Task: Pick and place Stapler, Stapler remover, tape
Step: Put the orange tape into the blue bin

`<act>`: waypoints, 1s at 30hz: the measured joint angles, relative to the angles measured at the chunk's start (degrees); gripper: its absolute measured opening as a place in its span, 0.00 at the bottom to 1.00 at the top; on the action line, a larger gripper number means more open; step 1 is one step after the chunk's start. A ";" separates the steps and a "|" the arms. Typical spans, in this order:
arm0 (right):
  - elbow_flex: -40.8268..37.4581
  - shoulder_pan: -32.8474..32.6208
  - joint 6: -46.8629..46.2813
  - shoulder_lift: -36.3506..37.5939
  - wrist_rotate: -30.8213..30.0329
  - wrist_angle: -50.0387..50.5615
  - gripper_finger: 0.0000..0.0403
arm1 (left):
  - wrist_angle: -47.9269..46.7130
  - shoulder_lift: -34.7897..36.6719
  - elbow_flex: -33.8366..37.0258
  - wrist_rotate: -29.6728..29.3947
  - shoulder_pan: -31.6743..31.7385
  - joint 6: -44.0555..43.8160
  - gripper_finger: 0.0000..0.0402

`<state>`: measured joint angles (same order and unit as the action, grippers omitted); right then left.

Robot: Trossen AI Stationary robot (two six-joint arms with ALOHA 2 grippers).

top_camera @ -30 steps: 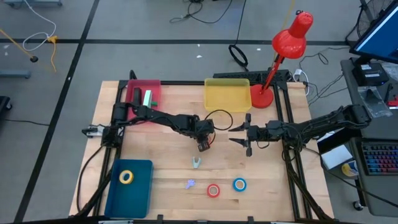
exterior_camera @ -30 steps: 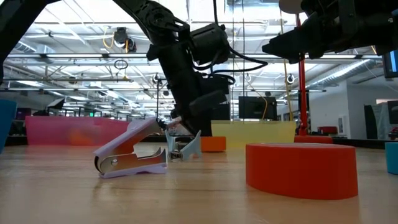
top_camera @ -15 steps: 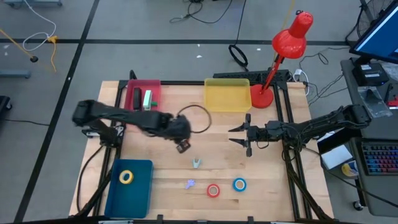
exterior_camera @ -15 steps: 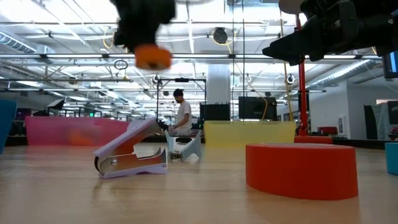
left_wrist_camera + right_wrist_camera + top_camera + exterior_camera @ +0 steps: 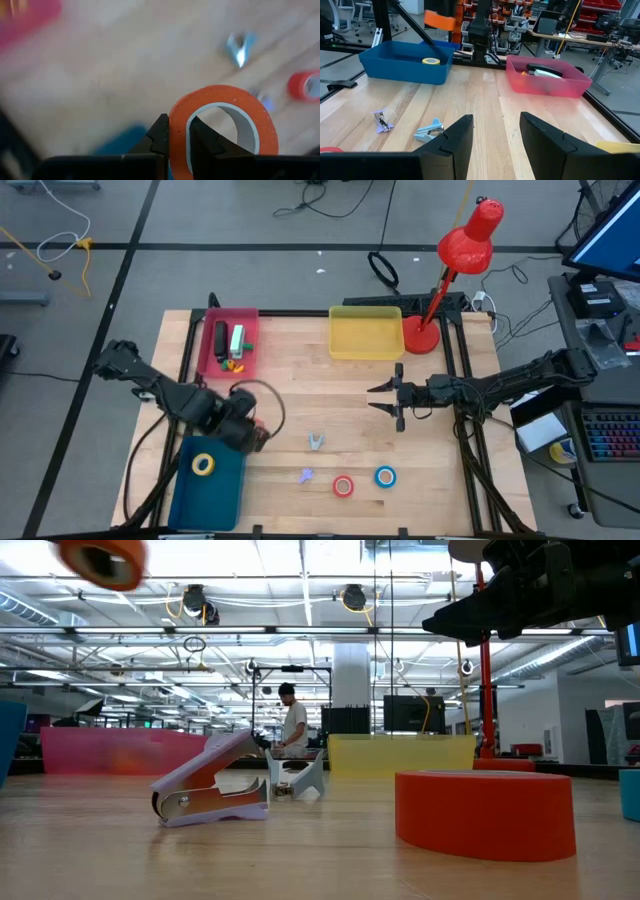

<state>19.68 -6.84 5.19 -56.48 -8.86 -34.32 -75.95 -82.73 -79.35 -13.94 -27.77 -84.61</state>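
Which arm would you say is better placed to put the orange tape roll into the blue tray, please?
The left: its tool already grips the orange tape roll beside the blue tray. The right tool waits open, mid-table, holding nothing.

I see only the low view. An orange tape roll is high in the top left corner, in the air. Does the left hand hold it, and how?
Observer: Yes. The left hand pinches the wall of the orange tape, with one finger inside the ring and one outside.
Operator: Where is it over the table?
Observer: In the high view it is about over the corner of the blue tray that is nearest the table's middle.
Operator: Is anything inside that tray?
Observer: A yellow tape lies flat in it.
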 joint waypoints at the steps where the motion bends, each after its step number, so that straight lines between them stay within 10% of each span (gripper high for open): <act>1: 0.00 -0.01 0.00 -0.01 0.00 0.08 0.39 | -0.73 -0.49 0.00 1.63 -1.25 -2.71 0.10; 21: 0.00 0.01 -0.02 0.01 0.00 -0.12 0.39 | -2.01 -14.16 0.02 30.92 -27.99 -50.30 0.10; 30: 0.00 0.01 -0.04 0.01 0.00 -0.12 0.39 | -3.67 -19.72 0.02 29.97 -31.89 -49.32 0.10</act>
<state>19.68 -6.83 5.15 -56.47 -8.86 -34.44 -79.62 -102.45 -79.33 16.03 -59.66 -133.93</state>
